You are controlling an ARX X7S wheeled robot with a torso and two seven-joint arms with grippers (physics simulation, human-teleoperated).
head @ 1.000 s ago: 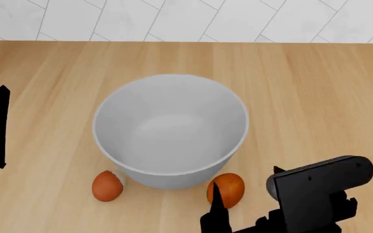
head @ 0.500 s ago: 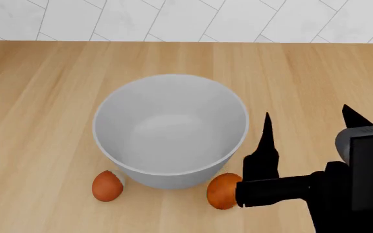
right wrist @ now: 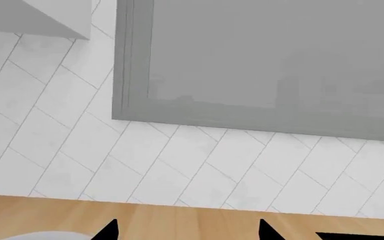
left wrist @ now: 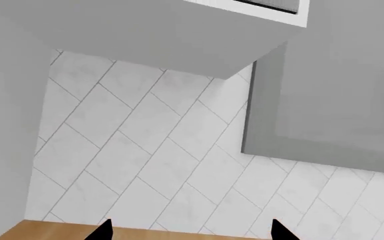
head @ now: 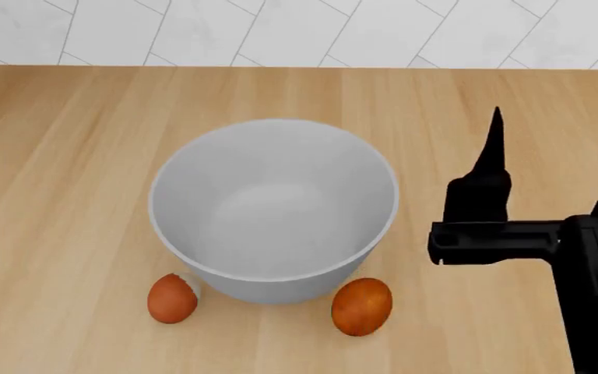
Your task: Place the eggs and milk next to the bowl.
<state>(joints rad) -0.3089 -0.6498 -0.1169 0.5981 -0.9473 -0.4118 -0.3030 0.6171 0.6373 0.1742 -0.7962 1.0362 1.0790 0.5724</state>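
Note:
The large grey-white bowl (head: 273,204) stands mid-counter in the head view. Two brown-orange eggs lie against its near side: one (head: 171,298) at front left with a whitish patch, the other (head: 363,306) at front right. The milk is out of view. My right gripper (right wrist: 187,233) is open with nothing between its tips. It is raised to the right of the bowl, and one black finger (head: 489,167) points up toward the wall. The bowl's rim (right wrist: 42,236) shows at the right wrist view's edge. My left gripper (left wrist: 190,233) is open and empty, facing the tiled wall, and is outside the head view.
The wooden counter (head: 71,156) runs back to a white tiled wall (head: 299,31). The wrist views show a grey framed panel (right wrist: 265,60) on the wall and a grey overhead unit (left wrist: 165,30). My right arm's black body (head: 595,288) fills the front right corner.
My right arm lifted from beside the front-right egg and swung up and right of the bowl, leaving that egg uncovered. My left arm slid out of the head view's left edge.

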